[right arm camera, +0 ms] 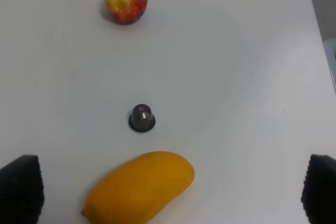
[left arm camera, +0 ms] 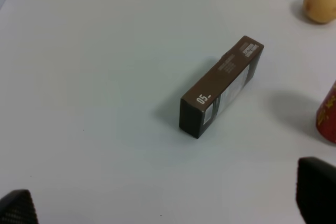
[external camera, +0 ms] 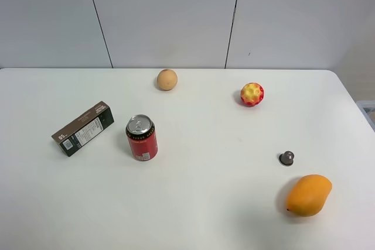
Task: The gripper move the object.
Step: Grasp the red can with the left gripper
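Observation:
The red soda can (external camera: 141, 137) stands upright on the white table (external camera: 205, 203), left of the middle, with its silver top up. Only its red edge (left arm camera: 328, 114) shows in the left wrist view. No arm shows in the exterior high view. My left gripper (left arm camera: 168, 211) shows only two black fingertips (left arm camera: 317, 190), wide apart and empty, well short of the can. My right gripper (right arm camera: 170, 192) also shows two black fingertips (right arm camera: 21, 187) spread wide and empty, above the table's right part, far from the can.
A dark green-brown box (external camera: 83, 128) lies left of the can, also in the left wrist view (left arm camera: 220, 85). A tan round fruit (external camera: 167, 79) sits at the back. A red-yellow bumpy ball (external camera: 252, 93), a small grey capsule (external camera: 286, 157) and a mango (external camera: 309, 194) lie on the right.

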